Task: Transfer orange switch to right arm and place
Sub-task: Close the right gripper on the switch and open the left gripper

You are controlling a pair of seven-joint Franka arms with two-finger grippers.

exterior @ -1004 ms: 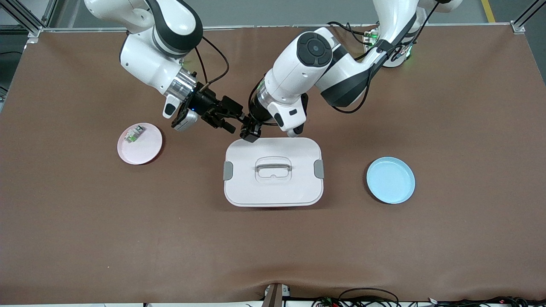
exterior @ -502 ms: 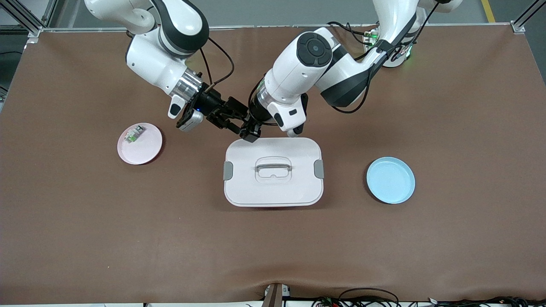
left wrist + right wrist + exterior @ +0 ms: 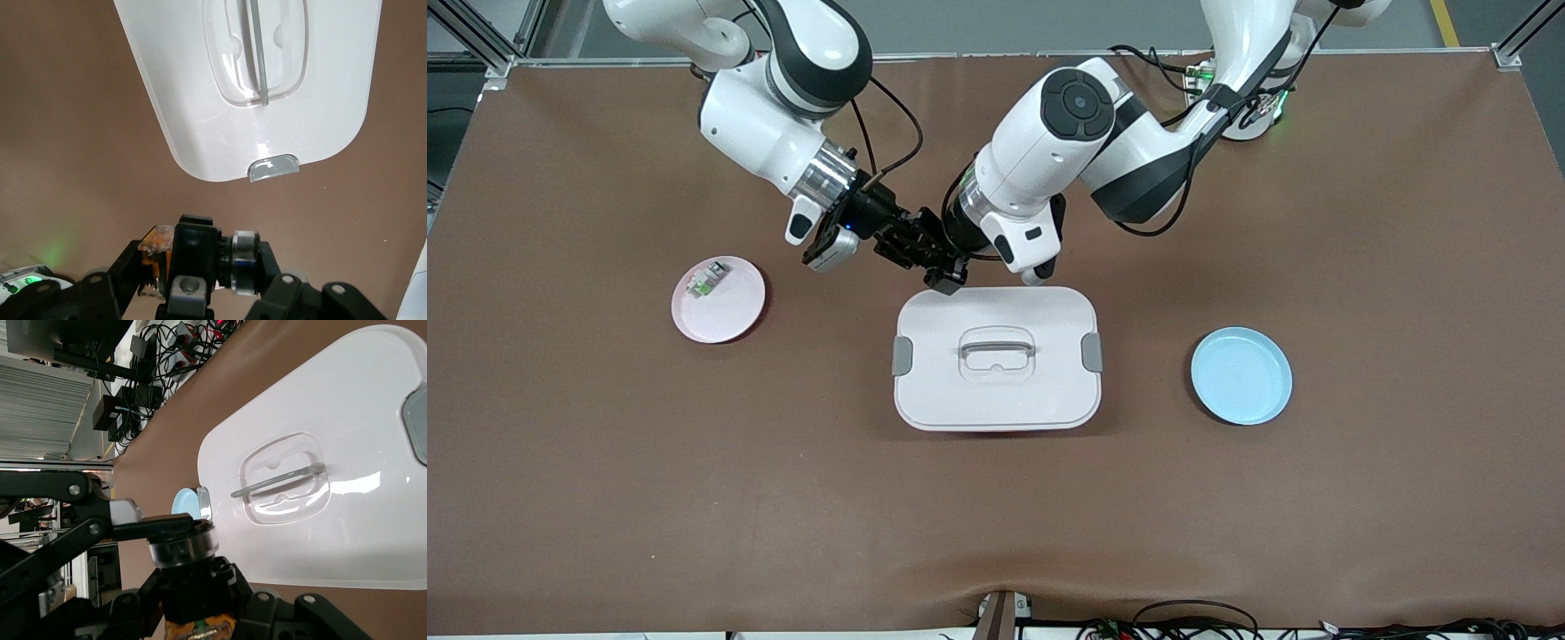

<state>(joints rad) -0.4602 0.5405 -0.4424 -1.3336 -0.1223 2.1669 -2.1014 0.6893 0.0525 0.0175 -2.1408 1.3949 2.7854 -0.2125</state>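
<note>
I have both arms meeting in the air high over the table beside the edge of the white lidded box (image 3: 996, 357) that faces the robots' bases. The left gripper (image 3: 947, 276) is clamped on the orange switch (image 3: 200, 257): in the left wrist view the small black barrel with its silver collar lies crosswise between the gripper's own fingers, and the orange end shows at one side of it. The right gripper (image 3: 911, 247) has come nose to nose with it. In the right wrist view I see the same silver-collared barrel (image 3: 183, 547) sitting between the right gripper's fingers (image 3: 153, 527), with the orange part down by the palm, but I cannot tell whether those fingers are already pressing on it or only bracketing it.

I judge this to be the handover itself, roughly the midpoint of the task. To do it well I want the right gripper to close squarely on the barrel, not on the rounded collar, where so small a part could squirt out. I would hold both wrists dead steady, close the right gripper fully, and only then open the left gripper. I would also back the left arm straight away along its own axis so its fingers do not drag the part.

The pink plate (image 3: 719, 300), toward the right arm's end of the table, already carries a small clear-and-green part (image 3: 703, 281); it looks the likely place to set the switch down. The blue plate (image 3: 1241, 375) lies toward the left arm's end.
</note>
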